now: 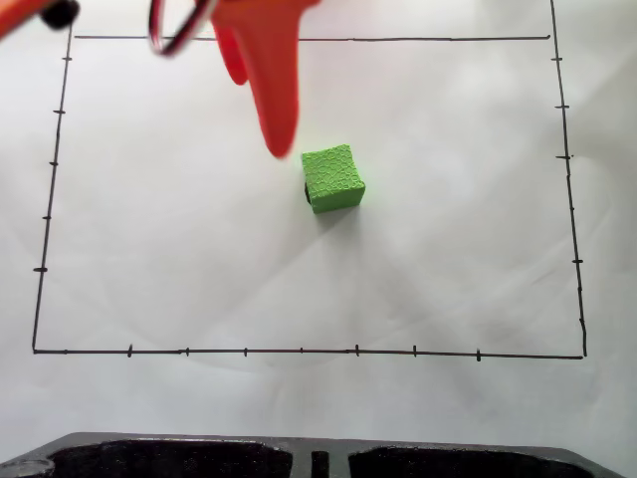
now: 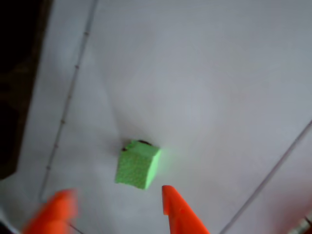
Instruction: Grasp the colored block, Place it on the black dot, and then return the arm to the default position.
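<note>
Jaws parted and empty: in the wrist view, 2 orange fingers (image 2: 181,210) at the bottom edge with clear white paper between them, gripper (image 2: 117,204) holding nothing. Colored block (image 2: 138,164) free on the paper just beyond the tips, sitting over the black dot (image 2: 141,142), a thin dark sliver peeking out along its far edge. Placement step apparently done; return to the default position apparently the step left. Main risk, as a guess: a clipped block on the way out, since the tips hang close to it and one low or sideways sweep could nudge it off the mark. Second risk: the looped wires (image 1: 169,35) dragging low over the sheet. Safer course probably up first, then back. Seen from the fixed view: tapered finger (image 1: 271,95) of the arm (image 1: 264,15) hanging from the top edge, its tip up and to the left of the block (image 1: 332,177), apart from it; dot (image 1: 305,187) showing as a dark crescent at the block's left side; whole inked border (image 1: 299,351) with tick marks around a white sheet (image 1: 149,199); a dark tray (image 1: 179,458) along the bottom. Seen from the wrist view instead: the open gap between both fingers, hard to judge from the fixed view, and the straight line from tips to block.
</note>
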Available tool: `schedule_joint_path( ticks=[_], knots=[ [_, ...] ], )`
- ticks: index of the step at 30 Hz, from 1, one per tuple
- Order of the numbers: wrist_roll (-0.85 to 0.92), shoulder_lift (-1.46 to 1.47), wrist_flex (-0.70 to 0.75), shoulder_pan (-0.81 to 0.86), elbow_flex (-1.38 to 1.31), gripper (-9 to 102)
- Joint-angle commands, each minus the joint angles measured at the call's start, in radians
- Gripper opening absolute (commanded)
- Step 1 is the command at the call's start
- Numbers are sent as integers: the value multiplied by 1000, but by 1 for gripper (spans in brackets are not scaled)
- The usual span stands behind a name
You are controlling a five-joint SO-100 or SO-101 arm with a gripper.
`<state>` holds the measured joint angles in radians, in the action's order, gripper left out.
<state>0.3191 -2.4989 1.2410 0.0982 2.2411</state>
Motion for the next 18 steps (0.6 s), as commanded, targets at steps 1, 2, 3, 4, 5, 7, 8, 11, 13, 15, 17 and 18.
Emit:
schedule_joint_path(
  ticks=[1, 2, 3, 4, 5, 7, 8, 11, 13, 15, 17, 18],
  knots=[
    [-11, -141, -61, 15, 86, 10],
    [-12, -186, -86, 17, 124, 7],
    [-8, -225, -106, 17, 160, 3],
    [0, -262, -120, 17, 192, 0],
    [2, -295, -123, 12, 218, 0],
    [-2, -356, -126, 8, 268, 0],
    [-2, -388, -138, 8, 299, 0],
    [-17, -486, -190, 9, 396, 0],
    [-40, -563, -221, 8, 469, 0],
    [-71, -632, -252, 3, 538, 0],
    [-118, -670, -279, -8, 594, 0],
    [-141, -687, -288, -17, 618, 0]
  ],
)
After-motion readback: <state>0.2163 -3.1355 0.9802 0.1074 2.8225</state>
